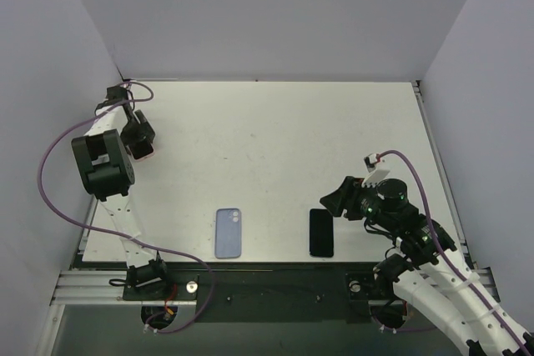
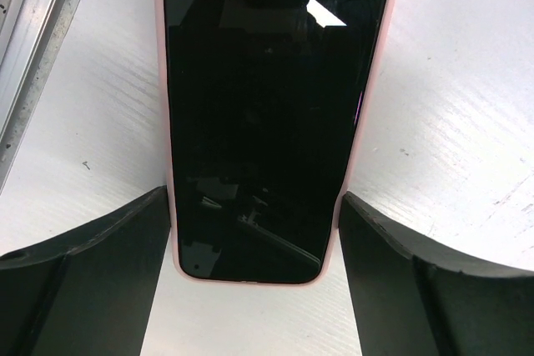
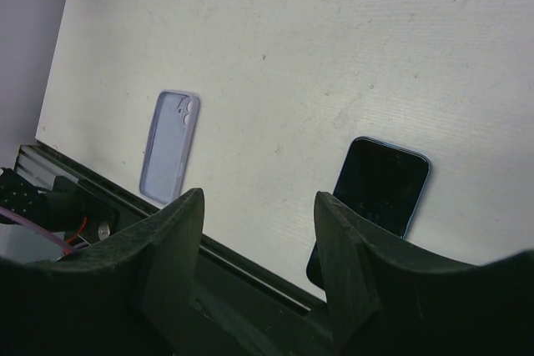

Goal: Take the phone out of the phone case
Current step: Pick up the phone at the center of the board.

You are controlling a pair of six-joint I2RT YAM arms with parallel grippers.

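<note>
One phone point(image 1: 321, 232) beside table edge point(image 1: 267, 262)

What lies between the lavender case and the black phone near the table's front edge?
Nothing: only bare white table separates the lavender case from the black phone. The top external view shows this clearly, and the right wrist view agrees.

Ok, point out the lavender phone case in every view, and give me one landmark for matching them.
Top external: the lavender case lies low in the picture, left of centre.
Left wrist: not in this view.
Right wrist: the lavender case lies left of centre, at mid-height.
Landmark: the black phone lies to the case's right in both of those views.
</note>
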